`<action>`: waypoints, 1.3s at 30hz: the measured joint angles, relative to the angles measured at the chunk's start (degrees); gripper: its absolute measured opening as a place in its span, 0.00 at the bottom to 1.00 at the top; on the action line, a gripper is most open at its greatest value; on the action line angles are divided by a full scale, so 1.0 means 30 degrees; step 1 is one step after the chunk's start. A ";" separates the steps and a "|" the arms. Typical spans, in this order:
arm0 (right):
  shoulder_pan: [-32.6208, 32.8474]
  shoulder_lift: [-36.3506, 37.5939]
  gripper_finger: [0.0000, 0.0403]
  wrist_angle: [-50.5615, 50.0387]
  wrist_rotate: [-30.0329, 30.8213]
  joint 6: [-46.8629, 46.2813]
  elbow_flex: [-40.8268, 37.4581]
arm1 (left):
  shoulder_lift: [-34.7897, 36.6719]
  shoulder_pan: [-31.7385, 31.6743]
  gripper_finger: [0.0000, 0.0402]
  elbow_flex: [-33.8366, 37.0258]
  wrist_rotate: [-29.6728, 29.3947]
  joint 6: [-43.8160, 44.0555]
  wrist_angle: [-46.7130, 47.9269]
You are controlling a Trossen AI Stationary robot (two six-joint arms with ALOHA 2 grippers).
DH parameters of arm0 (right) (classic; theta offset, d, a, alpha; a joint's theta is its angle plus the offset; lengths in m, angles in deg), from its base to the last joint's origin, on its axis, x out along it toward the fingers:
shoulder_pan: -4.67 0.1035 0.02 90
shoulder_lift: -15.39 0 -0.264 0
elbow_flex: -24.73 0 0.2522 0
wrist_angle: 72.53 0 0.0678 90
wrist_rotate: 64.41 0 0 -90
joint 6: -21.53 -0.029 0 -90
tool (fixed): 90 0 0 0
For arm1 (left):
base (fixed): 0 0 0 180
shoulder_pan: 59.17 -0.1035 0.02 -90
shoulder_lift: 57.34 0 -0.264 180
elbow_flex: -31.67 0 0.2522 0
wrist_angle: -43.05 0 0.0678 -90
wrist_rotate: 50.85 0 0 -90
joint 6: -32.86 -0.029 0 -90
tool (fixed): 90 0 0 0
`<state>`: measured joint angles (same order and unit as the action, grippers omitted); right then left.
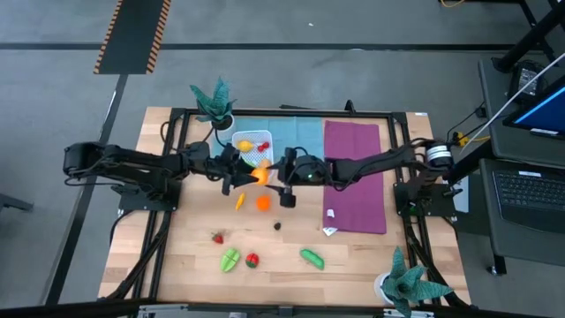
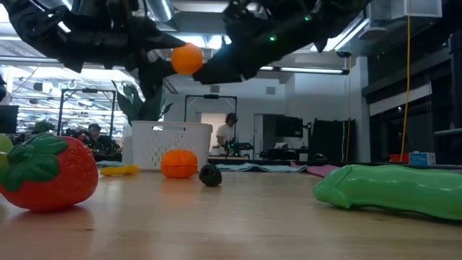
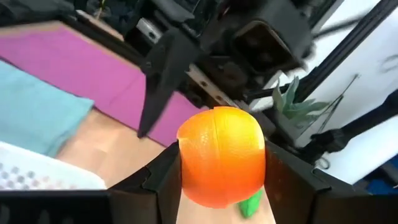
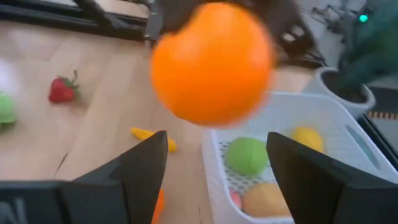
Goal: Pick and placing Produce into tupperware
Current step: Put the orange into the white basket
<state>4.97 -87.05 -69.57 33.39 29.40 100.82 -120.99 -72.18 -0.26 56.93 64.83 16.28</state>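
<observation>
An orange toy fruit (image 1: 260, 174) hangs in the air just near of the white tupperware (image 1: 252, 146), with my left gripper (image 1: 247, 174) shut on it. In the low view the orange (image 2: 188, 59) is well above the table. My right gripper (image 1: 281, 181) faces it from the table's right, open, its fingers (image 4: 146, 168) short of the fruit and touching nothing. The tupperware (image 4: 348, 143) holds green, yellow, tan and red pieces. Loose on the wood lie a yellow piece (image 1: 239, 201), a second orange piece (image 1: 263, 202) and a dark piece (image 1: 278, 224). My left gripper pinches the orange fruit by two opposite sides (image 3: 186, 174) between its two fingers (image 3: 155, 180). The fingers come level from the table's left. The fruit is lifted clear of the table and the tupperware, and most of it stands out past the fingertips.
Near the front edge lie a strawberry (image 1: 217, 237), a light green piece (image 1: 229, 260), a red piece (image 1: 252, 260) and a green cucumber (image 1: 311, 258). A purple cloth (image 1: 355, 177) and a teal cloth (image 1: 296, 137) lie at the right and back. Potted plants (image 1: 214, 102) (image 1: 408, 283) stand at two corners.
</observation>
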 joint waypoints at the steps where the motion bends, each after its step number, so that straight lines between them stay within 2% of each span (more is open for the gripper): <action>1: -0.0077 0.0297 0.68 0.0009 0.0013 -0.0135 -0.0339 | 0.0297 -0.0078 0.44 0.0000 -0.0005 -0.0425 0.0306; 4: -0.0286 0.1041 0.68 0.0925 0.0056 -0.0809 -0.1599 | 0.1368 -0.0311 0.44 -0.0007 -0.0022 -0.1650 0.1616; 10: -0.0317 0.2168 0.68 0.5208 -0.0007 -0.1034 -0.4554 | 0.3688 -0.0627 0.44 -0.0007 -0.0317 -0.3916 0.4205; 18: -0.0314 0.3236 0.68 0.8342 -0.0119 -0.1602 -0.7025 | 0.6582 -0.0663 0.44 -0.0007 -0.3191 -0.6592 0.7984; 24: -0.0433 0.3221 0.68 1.0352 -0.0121 -0.2254 -0.8086 | 0.8323 -0.0663 0.44 -0.0007 -0.4551 -0.7858 0.9327; 29: -0.0880 0.3221 0.68 1.1143 -0.0112 -0.3047 -0.8518 | 0.8567 -0.0627 0.44 -0.0007 -0.5998 -0.8491 1.0387; 34: -0.0922 0.3221 0.68 1.1111 -0.0119 -0.3040 -0.8651 | 0.8252 -0.0620 0.44 -0.0007 -0.6448 -0.8802 1.0372; 39: -0.0922 0.3217 0.68 1.1217 -0.0112 -0.3033 -0.8659 | 0.7889 -0.0620 0.44 -0.0007 -0.7935 -0.9212 1.0314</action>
<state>2.20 -77.40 -35.92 33.05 20.30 74.85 -97.33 -74.04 -0.28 33.13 37.19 47.23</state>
